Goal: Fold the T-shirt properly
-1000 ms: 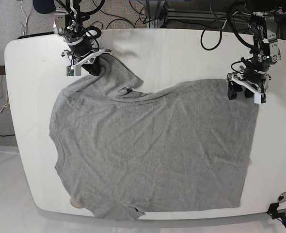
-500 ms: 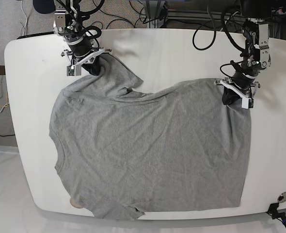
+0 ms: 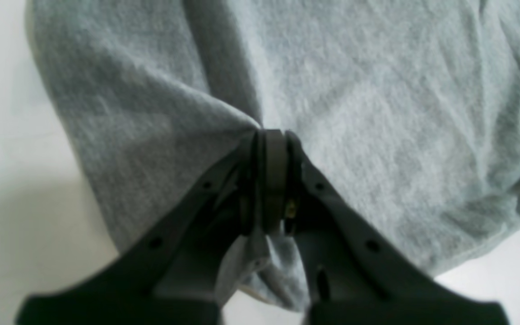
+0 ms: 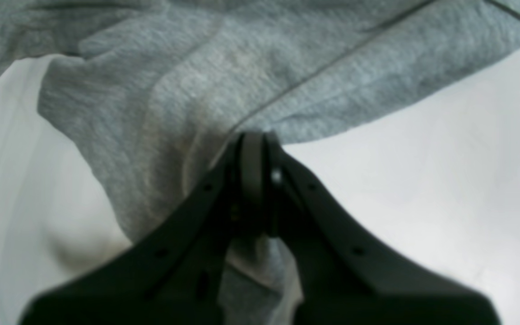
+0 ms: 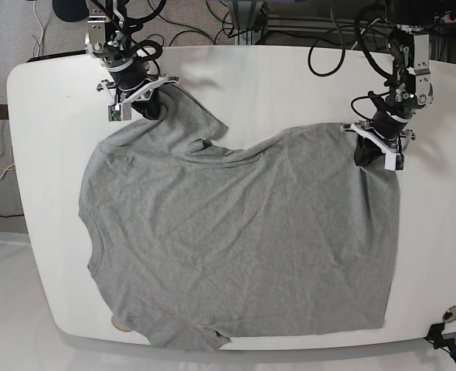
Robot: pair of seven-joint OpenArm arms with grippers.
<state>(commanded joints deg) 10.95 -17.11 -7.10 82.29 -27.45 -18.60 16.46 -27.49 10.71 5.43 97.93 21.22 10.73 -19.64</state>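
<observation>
both grippers, left gripper (image 3: pixel 271 135) and right gripper (image 4: pixel 253 135), pinched tight on t-shirt (image 5: pixel 243 239)

A robotics lab: white table (image 5: pixel 290 85), black cables (image 5: pixel 212 23) trailing behind two mounted arms.

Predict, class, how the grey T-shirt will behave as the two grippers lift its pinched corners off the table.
The T-shirt will probably sag limply: it bunches into folds where the left gripper and right gripper pinch it. It looks light. Most of it lies on the table, so it may drag and wrinkle.
</observation>
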